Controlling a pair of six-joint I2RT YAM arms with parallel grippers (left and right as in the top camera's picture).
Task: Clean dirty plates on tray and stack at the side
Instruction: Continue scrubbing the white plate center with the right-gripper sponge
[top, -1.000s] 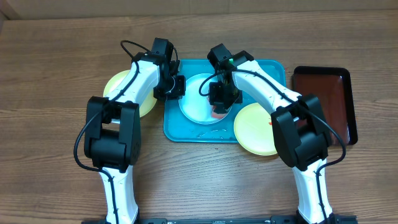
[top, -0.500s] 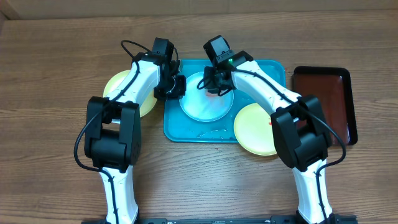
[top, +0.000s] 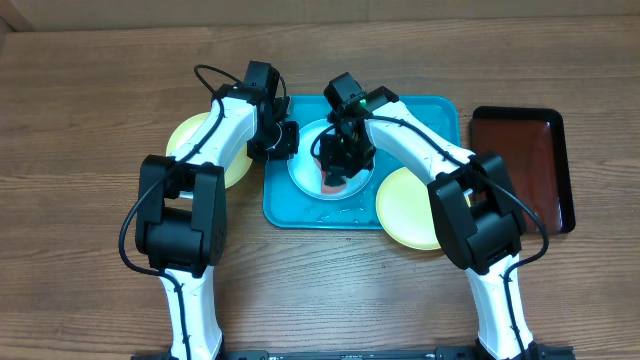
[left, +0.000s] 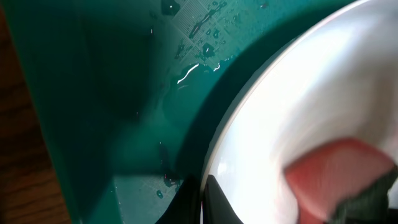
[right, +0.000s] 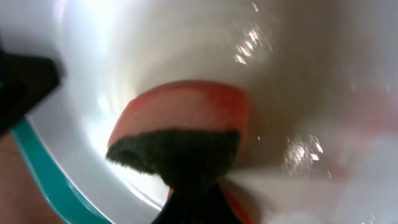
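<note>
A light blue plate (top: 304, 166) with a white centre lies in the teal tray (top: 285, 208). My left gripper (top: 284, 140) is shut on the plate's left rim (left: 249, 118), one finger (left: 217, 202) above it and one below. My right gripper (top: 340, 160) is shut on a red sponge (right: 186, 115) with a dark scouring side, pressed onto the plate's wet white face (right: 298, 74). The sponge (left: 336, 174) also shows in the left wrist view. A pale yellow-green plate (top: 408, 208) overlaps the tray's right front corner. Another yellow-green plate (top: 188, 140) lies on the table to the left, partly under my left arm.
A smaller dark red tray (top: 525, 165) lies at the far right of the wooden table (top: 90, 260). Water drops (top: 345, 212) sit on the teal tray's floor near its front edge. The left gripper's dark finger (right: 25, 81) shows at the right wrist view's left edge.
My right gripper has swept the sponge over the blue plate, from its right side up to the far edge and back down to the middle. The left gripper has stayed on the rim.
</note>
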